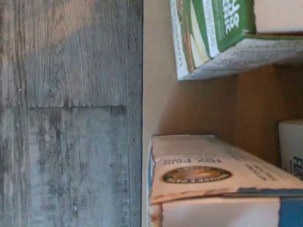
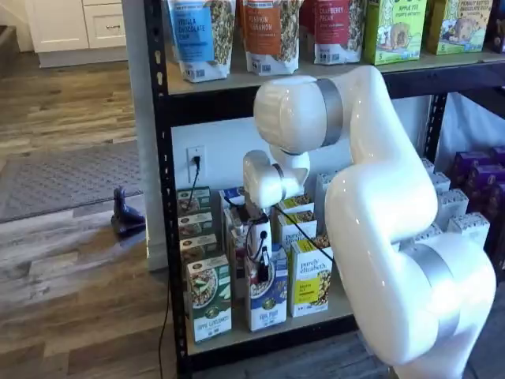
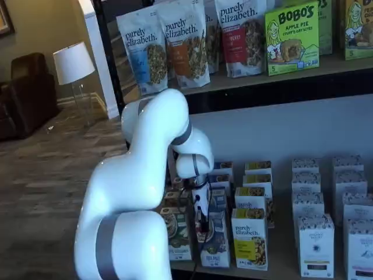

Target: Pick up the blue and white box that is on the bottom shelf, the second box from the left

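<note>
The blue and white box stands at the front of the bottom shelf, between a green-and-white carton and a yellow purely elizabeth carton. It shows in both shelf views. My gripper hangs in front of the box, its black fingers pointing down; it also shows in a shelf view. No gap between the fingers can be made out. In the wrist view the box's side reads "FLAX PLUS", with the green-and-white carton beside it.
More cartons stand in rows behind the front ones. White boxes fill the shelf's right part. Pouches stand on the upper tier. The black rack post is at the left. Grey wood floor lies before the shelf edge.
</note>
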Tool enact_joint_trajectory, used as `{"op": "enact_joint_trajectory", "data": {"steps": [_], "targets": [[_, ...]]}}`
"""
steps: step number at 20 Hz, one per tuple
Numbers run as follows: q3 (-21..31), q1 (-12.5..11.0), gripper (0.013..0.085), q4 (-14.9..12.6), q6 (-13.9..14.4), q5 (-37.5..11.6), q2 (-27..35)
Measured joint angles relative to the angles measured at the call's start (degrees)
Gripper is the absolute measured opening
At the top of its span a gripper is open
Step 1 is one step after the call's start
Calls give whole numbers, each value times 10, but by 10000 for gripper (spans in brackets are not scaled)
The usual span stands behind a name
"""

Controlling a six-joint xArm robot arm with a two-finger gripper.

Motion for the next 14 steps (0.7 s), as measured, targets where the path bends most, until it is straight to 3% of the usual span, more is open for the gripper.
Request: {"op": "enact_joint_trajectory", "data": {"steps": [7, 14], "targets": [[56, 4, 490, -18, 20, -19, -41], [154, 18, 490, -25, 41, -30, -113]]}}
